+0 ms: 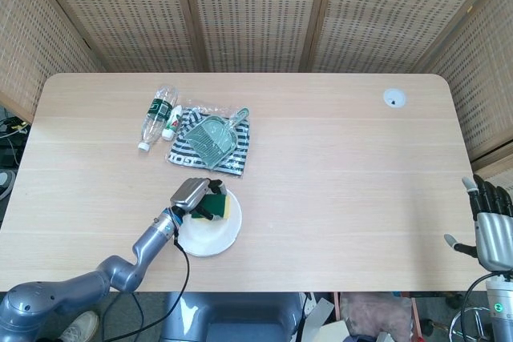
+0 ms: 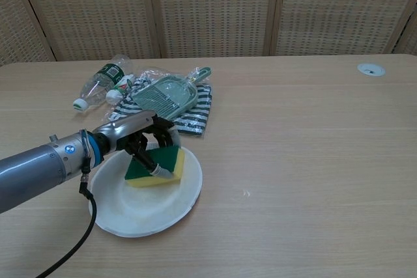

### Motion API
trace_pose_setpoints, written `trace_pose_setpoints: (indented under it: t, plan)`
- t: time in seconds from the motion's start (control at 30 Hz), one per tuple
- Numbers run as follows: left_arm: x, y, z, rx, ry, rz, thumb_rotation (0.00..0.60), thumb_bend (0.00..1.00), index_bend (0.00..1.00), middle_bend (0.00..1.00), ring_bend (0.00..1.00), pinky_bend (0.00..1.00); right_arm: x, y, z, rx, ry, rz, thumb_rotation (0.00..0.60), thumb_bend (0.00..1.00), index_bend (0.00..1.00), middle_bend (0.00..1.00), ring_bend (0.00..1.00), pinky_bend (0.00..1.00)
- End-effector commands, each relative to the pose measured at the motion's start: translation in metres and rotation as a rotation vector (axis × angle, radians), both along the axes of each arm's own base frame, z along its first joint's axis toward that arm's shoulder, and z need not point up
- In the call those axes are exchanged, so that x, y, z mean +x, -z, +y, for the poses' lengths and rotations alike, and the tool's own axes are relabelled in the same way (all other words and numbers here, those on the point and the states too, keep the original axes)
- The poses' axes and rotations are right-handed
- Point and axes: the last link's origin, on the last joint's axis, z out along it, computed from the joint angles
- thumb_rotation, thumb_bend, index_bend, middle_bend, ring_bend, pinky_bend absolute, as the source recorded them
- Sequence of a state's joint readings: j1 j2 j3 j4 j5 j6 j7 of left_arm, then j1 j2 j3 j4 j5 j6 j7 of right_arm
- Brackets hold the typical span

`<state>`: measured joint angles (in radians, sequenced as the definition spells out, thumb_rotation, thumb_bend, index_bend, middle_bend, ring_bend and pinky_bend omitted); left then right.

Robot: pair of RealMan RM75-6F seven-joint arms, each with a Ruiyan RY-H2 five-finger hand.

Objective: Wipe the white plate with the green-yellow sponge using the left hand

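The white plate (image 2: pixel 153 211) (image 1: pixel 215 238) lies near the table's front edge, left of centre. My left hand (image 2: pixel 133 137) (image 1: pixel 191 195) reaches in over its far left rim and grips the green-yellow sponge (image 2: pixel 163 166) (image 1: pixel 221 207), which lies nearly flat on the plate, green face up. My right hand (image 1: pixel 488 220) hangs off the table's right front corner, fingers spread, holding nothing; the chest view does not show it.
Behind the plate lie a green plastic scoop (image 2: pixel 168 93) on a striped cloth (image 2: pixel 195 114), a clear plastic bottle (image 2: pixel 99 84) and a small white tube (image 2: pixel 119 90). A round grommet (image 2: pixel 371 69) sits at the far right.
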<state>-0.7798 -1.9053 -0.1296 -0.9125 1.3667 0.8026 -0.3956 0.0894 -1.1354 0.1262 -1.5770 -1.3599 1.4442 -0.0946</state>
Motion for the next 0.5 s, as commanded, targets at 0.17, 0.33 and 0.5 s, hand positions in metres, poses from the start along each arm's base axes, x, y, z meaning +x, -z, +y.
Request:
trace_pose_setpoints:
  t: [0.17,0.33,0.5]
  plan:
    - [0.025,-0.024,0.008,0.06,0.05,-0.11,0.6,0.0,0.54,0.5,0.38,0.49,0.0,-0.001,0.001,-0.002,-0.002,-0.003,0.6,0.0,0.0,0.0,0.0,0.0]
    - [0.042,-0.024,0.01,0.058,0.065,-0.122,0.6,0.0,0.54,0.5,0.38,0.49,0.002,0.0,0.001,0.003,-0.008,-0.001,0.6,0.0,0.0,0.0,0.0,0.0]
    - [0.045,-0.009,0.012,0.047,0.03,-0.107,0.6,0.0,0.54,0.5,0.38,0.49,0.001,0.0,0.001,0.002,-0.002,-0.002,0.6,0.0,0.0,0.0,0.0,0.0]
